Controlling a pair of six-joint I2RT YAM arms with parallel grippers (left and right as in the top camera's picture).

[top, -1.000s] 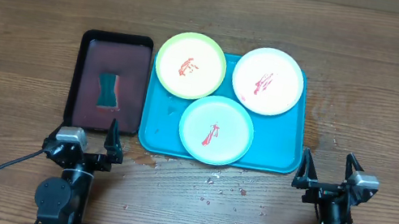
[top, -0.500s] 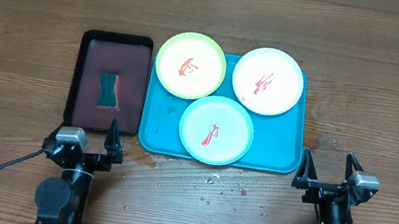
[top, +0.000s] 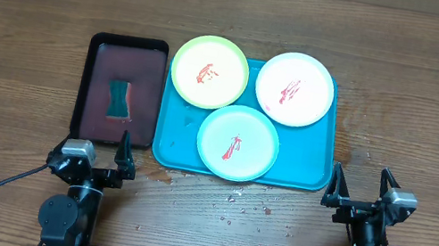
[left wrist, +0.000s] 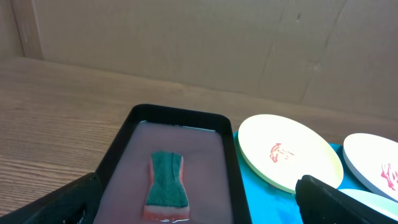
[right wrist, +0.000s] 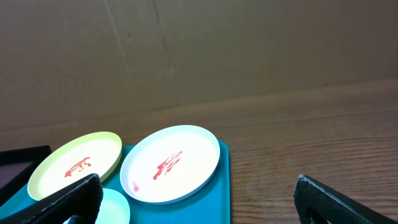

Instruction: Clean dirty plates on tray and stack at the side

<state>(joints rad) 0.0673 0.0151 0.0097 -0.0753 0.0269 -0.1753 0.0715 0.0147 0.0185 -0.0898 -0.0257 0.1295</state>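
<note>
Smeared plates point(top: 236, 142) are laid on the tray point(top: 308, 161) for wiping; left end effector point(top: 93, 162) and right end effector point(top: 359, 195) are held wide, empty, at six o'clock.

The yellow-green plate point(top: 209, 71), white plate point(top: 294, 88) and mint plate point(top: 238, 143) fill the blue tray point(top: 306, 170), closely packed. Bare tray floor shows only at both near corners. The black tray point(top: 145, 74) lies just beside its left rim. The tabletop point(top: 422, 104) around both trays is open.

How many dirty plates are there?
3, all on the blue tray: the yellow-green plate at its far left corner, the white plate at far right, the mint plate at the near middle. None seems hidden.
</note>
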